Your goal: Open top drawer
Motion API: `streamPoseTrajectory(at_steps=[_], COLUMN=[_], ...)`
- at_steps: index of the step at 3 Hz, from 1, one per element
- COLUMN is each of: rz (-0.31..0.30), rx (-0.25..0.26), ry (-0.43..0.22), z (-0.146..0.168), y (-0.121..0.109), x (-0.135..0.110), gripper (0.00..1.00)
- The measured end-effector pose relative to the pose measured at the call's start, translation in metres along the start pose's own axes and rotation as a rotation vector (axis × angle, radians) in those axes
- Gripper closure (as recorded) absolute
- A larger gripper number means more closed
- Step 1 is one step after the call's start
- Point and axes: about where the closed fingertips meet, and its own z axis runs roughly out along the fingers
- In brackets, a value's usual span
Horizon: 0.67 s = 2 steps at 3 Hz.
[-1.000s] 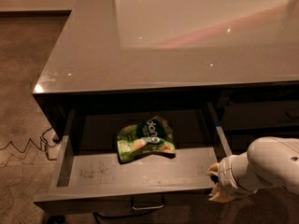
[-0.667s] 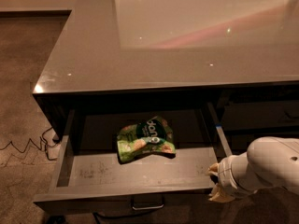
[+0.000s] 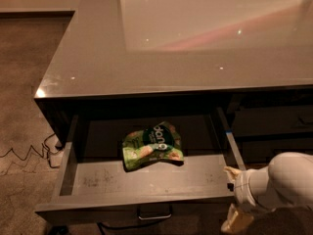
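Note:
The top drawer (image 3: 98,180) stands pulled far out from under the glossy grey counter (image 3: 161,58). Its grey scuffed floor shows, and its dark front edge runs along the bottom of the view with the small metal loop handle (image 3: 154,213) at its middle. A green snack bag (image 3: 151,146) lies inside near the back middle. My gripper (image 3: 234,214), on a white arm (image 3: 279,185), sits at the drawer's front right corner, just outside the right wall.
Another dark drawer front (image 3: 274,126) sits shut to the right under the counter. A black cable (image 3: 29,153) zigzags across the brown carpet (image 3: 24,82) on the left of the cabinet.

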Motion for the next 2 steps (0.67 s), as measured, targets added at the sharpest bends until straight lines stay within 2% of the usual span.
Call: streamPoseTrajectory(at_steps=[1, 2], rz=[0.036, 0.008], rx=[0.034, 0.064], ry=[0.007, -0.014], z=[-0.008, -0.022], y=[0.012, 0.003], x=[0.009, -0.003], gripper=[0.00, 0.00])
